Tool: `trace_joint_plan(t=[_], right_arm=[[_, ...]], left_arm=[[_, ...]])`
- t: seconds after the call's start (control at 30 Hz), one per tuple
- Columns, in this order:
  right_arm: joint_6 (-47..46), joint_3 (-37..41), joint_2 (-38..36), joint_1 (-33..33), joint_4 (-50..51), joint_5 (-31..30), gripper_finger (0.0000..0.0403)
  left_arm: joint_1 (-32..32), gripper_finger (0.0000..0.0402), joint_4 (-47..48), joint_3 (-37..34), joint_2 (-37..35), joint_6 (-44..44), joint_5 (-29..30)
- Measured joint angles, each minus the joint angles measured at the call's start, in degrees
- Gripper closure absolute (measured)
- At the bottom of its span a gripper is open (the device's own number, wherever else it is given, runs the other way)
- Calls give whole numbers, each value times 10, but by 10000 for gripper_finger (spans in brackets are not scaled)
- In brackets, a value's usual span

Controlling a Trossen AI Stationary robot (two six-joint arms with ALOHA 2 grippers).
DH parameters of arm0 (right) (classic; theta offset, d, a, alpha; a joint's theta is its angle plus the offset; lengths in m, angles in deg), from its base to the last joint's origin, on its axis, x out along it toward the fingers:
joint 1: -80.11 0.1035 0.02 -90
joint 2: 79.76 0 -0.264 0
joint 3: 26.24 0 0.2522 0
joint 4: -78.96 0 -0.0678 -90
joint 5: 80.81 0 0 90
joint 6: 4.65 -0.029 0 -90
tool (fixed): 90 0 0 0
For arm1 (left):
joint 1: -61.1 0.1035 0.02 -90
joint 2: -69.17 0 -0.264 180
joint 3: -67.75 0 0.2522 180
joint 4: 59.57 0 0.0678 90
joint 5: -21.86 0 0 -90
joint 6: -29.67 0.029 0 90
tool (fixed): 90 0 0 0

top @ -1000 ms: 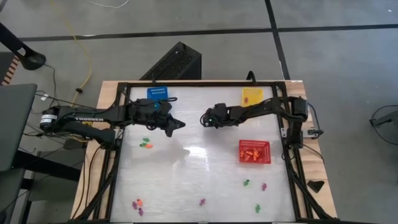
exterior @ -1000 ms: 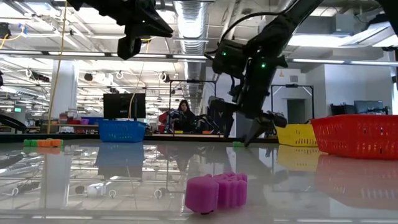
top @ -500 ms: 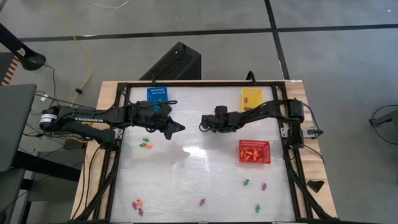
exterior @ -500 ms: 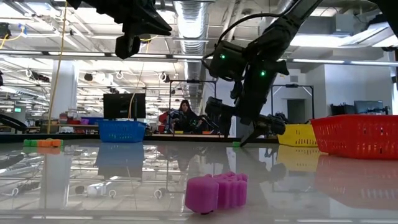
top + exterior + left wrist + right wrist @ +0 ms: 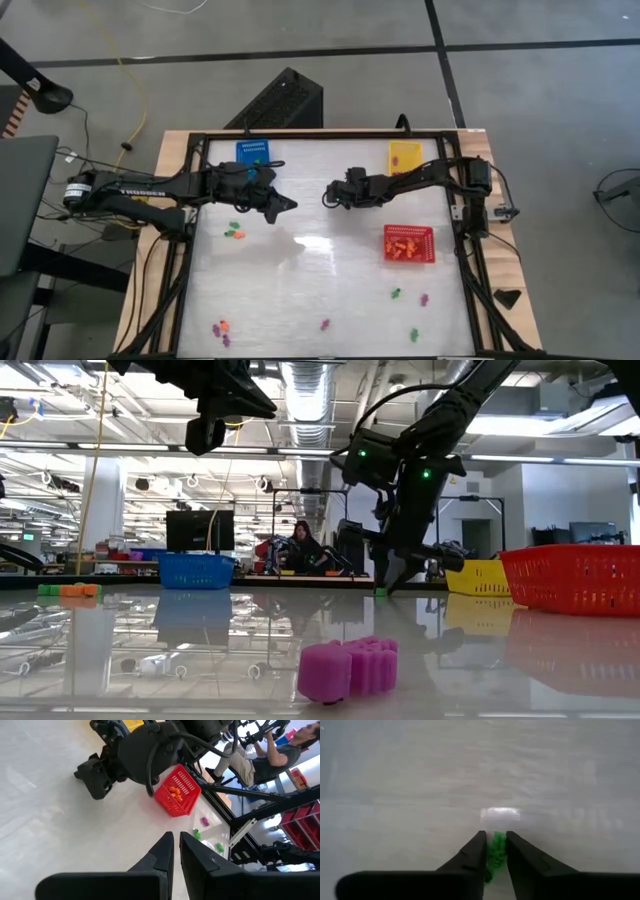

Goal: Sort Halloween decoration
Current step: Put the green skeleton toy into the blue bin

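The Halloween decoration is scattered as small pieces. A green piece (image 5: 495,851) lies mid-table toward the far edge, and my right gripper (image 5: 494,840) is shut on it; the high view shows that gripper (image 5: 328,195) there. Orange and green pieces (image 5: 235,232) lie at the left. Purple, green and orange pieces (image 5: 325,324) lie along the near edge, one purple piece (image 5: 348,668) closest to the low view. My left gripper (image 5: 286,205) hovers shut above the table, left of the right one, holding nothing. My right gripper pinches the green piece (image 5: 496,845) between its two fingers (image 5: 474,852), which come down at a slant from the table's right. In the low view the piece (image 5: 380,592) sits on the table surface under the fingertips.
A blue basket (image 5: 255,152) and a yellow basket (image 5: 405,155) stand at the far edge. A red basket (image 5: 409,244) holding orange pieces stands at the right. A black frame (image 5: 468,250) borders the table. A person sits in the room beyond.
My right gripper has shut from wide open onto the green piece, which stays on the table.
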State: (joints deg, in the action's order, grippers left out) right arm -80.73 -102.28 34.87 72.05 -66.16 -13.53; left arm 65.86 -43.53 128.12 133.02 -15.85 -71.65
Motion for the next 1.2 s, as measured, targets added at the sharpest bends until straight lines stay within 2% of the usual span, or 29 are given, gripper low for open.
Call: trace_joint_plan(t=[0.17, 0.33, 0.8, 1.03, 1.2], right_arm=[[19, 0, -1, 0, -3, 11, 360], [26, 2, -11, 1, -4, 12, 361], [32, 9, -121, 42, 22, 0, 388], [22, 8, -119, 84, 25, -23, 388], [22, 7, -120, 109, 27, -76, 388]], left_arm=[[0, 383, 0, 0, 0, 0, 3], [0, 383, 0, 0, 0, -2, 3], [0, 383, -1, 0, 0, -2, 4], [0, 383, -1, 0, 0, 6, 13], [0, 383, -1, 0, 0, 9, 13]])
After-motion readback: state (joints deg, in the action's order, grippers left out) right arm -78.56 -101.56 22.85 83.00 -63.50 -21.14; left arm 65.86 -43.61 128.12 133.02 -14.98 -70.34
